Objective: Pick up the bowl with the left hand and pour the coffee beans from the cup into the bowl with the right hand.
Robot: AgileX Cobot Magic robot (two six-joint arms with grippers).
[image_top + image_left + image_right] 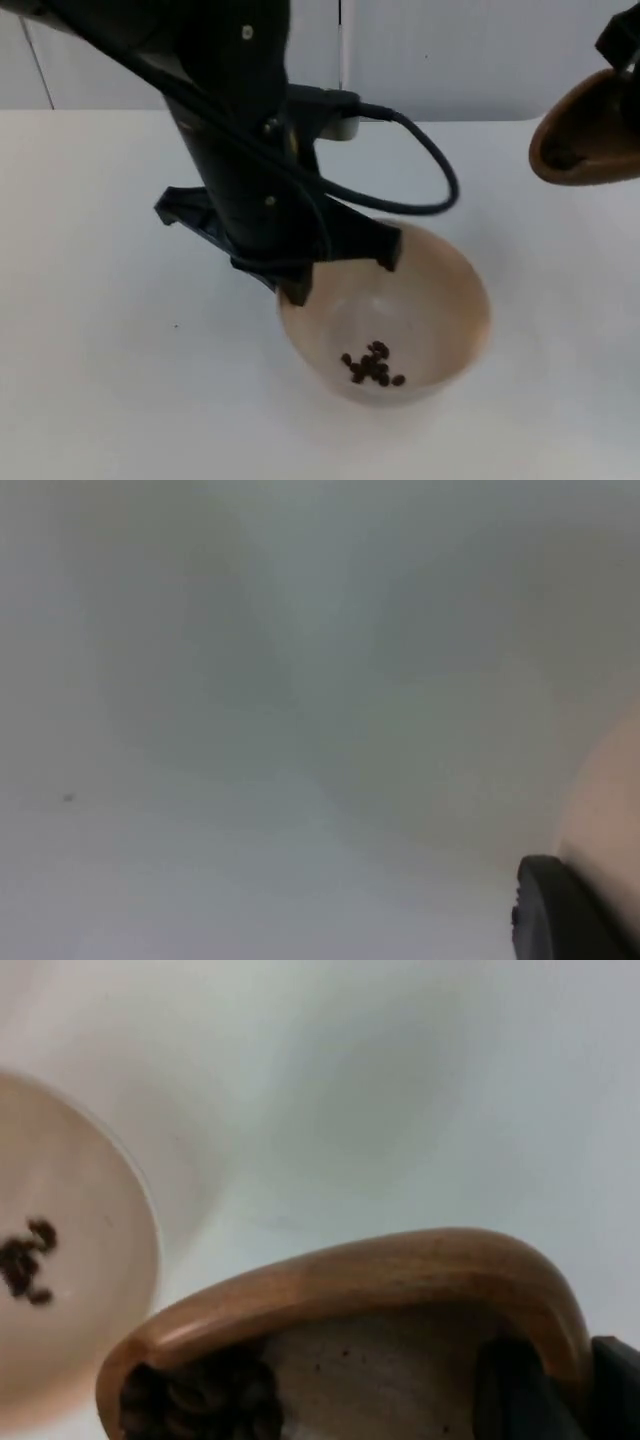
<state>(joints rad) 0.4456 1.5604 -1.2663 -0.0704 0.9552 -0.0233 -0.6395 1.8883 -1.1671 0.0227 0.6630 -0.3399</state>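
Top view showed the left gripper point(340, 272) clamped on the far-side rim of the bowl point(420, 310), one finger inside the wall and the other outside it, with the pale bowl tilted a little over the white table point(90, 380). A small heap of coffee beans point(372, 367) lay at the bottom of the bowl. Whether the bowl was lifted clear of the table or resting on it could not be told for certain, though its tilt suggested it was held up.

Well apart from the bowl, at the right edge, the right gripper point(625, 75) held the wooden cup point(585, 135), tipped so that its mouth faced the camera. In the right wrist view the right gripper point(570, 1385) had a finger inside the cup point(400, 1280) and was closed on its wall, and more beans point(200, 1395) still sat in the cup. The bowl point(80, 1260) with its few beans point(25, 1255) lay beyond the cup's rim. In the left wrist view a dark fingertip point(560, 910) stood against the bowl's pale wall point(605, 810).

The pouring step looked over: some beans were in the bowl, some remained in the cup. The next move would probably call for setting the bowl and the cup down apart and letting go.
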